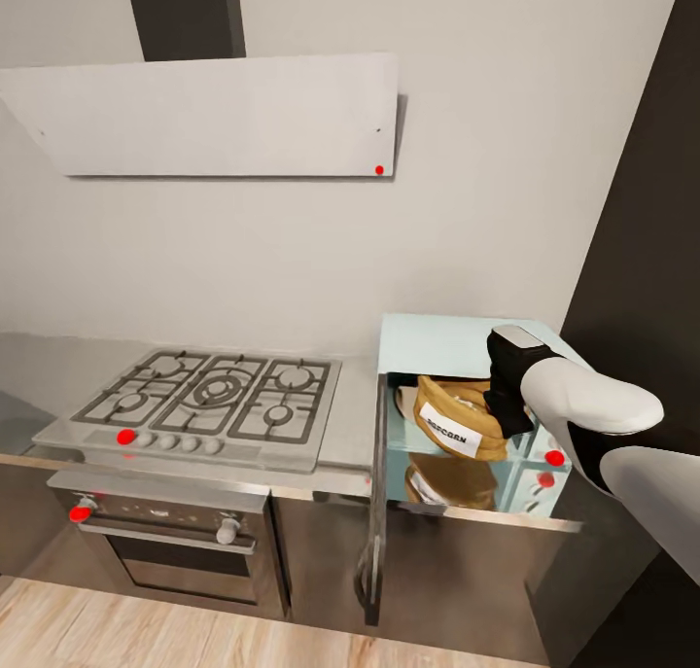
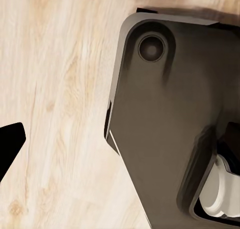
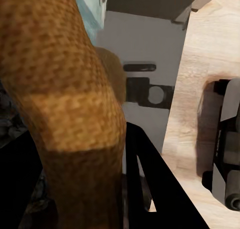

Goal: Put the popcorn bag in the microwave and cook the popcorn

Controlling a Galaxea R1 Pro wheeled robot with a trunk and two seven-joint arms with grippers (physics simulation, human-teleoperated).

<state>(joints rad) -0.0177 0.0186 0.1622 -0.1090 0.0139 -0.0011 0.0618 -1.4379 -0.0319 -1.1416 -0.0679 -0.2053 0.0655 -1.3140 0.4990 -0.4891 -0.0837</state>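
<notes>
Right arm: white forearm reaches from the lower right toward the open microwave (image 1: 437, 333), ending in the black right claw (image 1: 507, 405) at the cavity mouth.
Right claw: clenched on the popcorn bag (image 1: 457, 420), whose woven tan side presses against one dark finger (image 3: 155, 184) in the right wrist view.
Popcorn bag: tan sack with a white printed label, inside the pale blue microwave, mirrored in its glossy floor.
Microwave: sits at the right end of the grey steel table (image 1: 352, 425), door (image 1: 374, 512) swung open and seen edge-on over the cabinet front.
Gas hob (image 1: 209, 396): set into the table left of the microwave, above a steel oven (image 1: 165, 542).
Hood (image 1: 214, 114): flat grey panel on the wall above the hob.
Left claw: one dark fingertip (image 2: 10, 144) above wood floor (image 2: 55, 89) beside the robot's dark base (image 2: 165, 119); grip state cannot be told.
</notes>
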